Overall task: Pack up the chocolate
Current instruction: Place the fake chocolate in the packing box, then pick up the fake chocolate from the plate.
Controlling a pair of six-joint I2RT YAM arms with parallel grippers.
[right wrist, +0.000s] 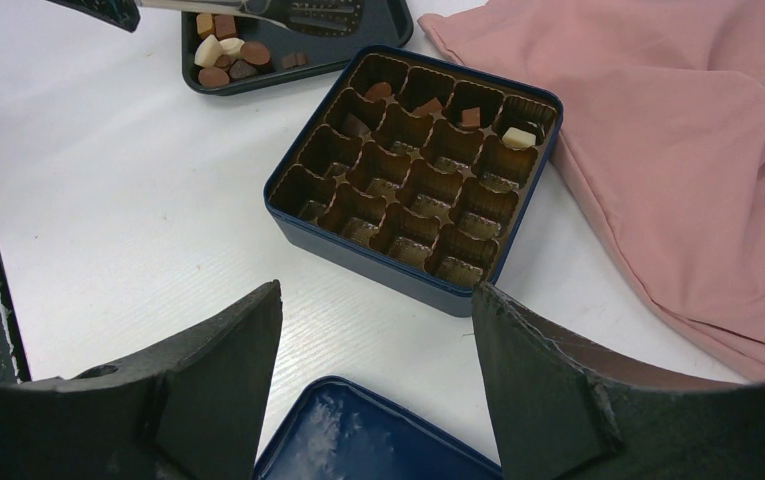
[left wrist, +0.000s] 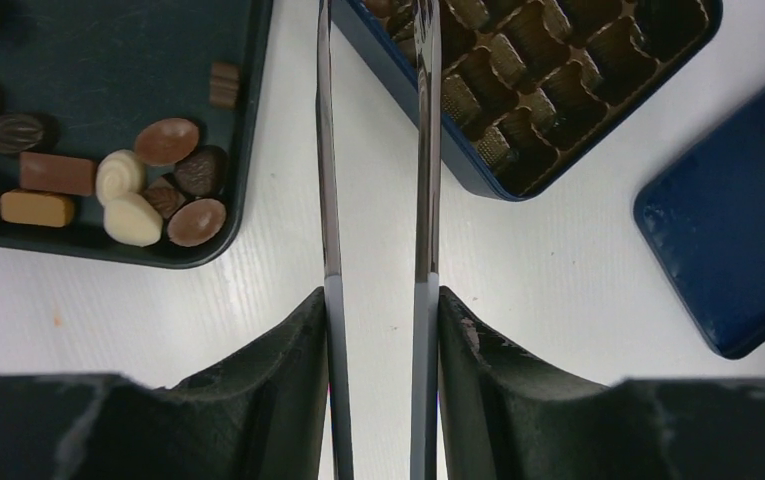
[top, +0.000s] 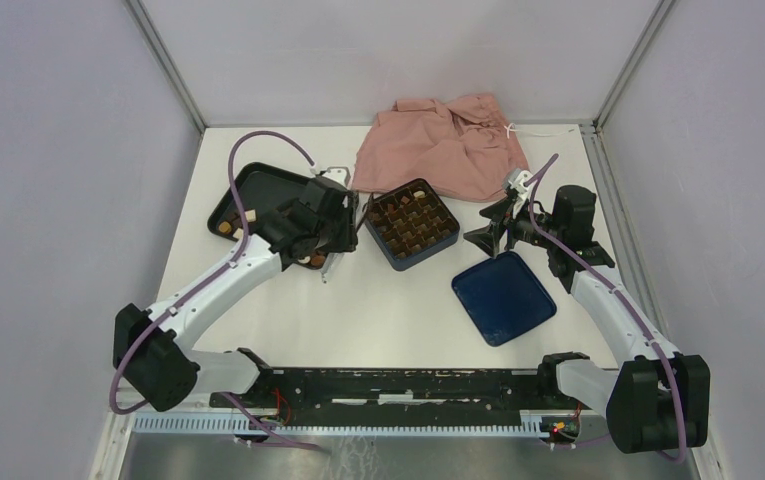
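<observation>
The white table carries everything, with the working things grouped mid-table where both arms can reach. A crumpled pink cloth lies at the back, touching the far side of the box. It seems to play no part in the packing.

The dark blue lid lies flat to the right, near the box but apart from it, most likely put there so the box's top is clear for filling. The blue box sits open in the middle. Its brown gridded insert gives each piece its own cell. The black tray sits just left of the box, a short carry away, and serves as the supply.

The right pincer hangs above the table between lid and box. Its jaws are spread wide and hold nothing, so it looks to be waiting out of the way.

The left pincer is clamped on a pair of long metal tweezers. The thin tool suits pieces far smaller than the jaws. The blades stand apart and reach over the strip of table between tray and box, one blade crossing the box's rim. A slotted tip is in view, but I cannot tell whether they carry a piece.

Most of the chocolate is clustered in the tray's front part. A few pieces, one of them cream-white, sit in the box's far row. Most cells are empty, so the packing looks barely begun.
</observation>
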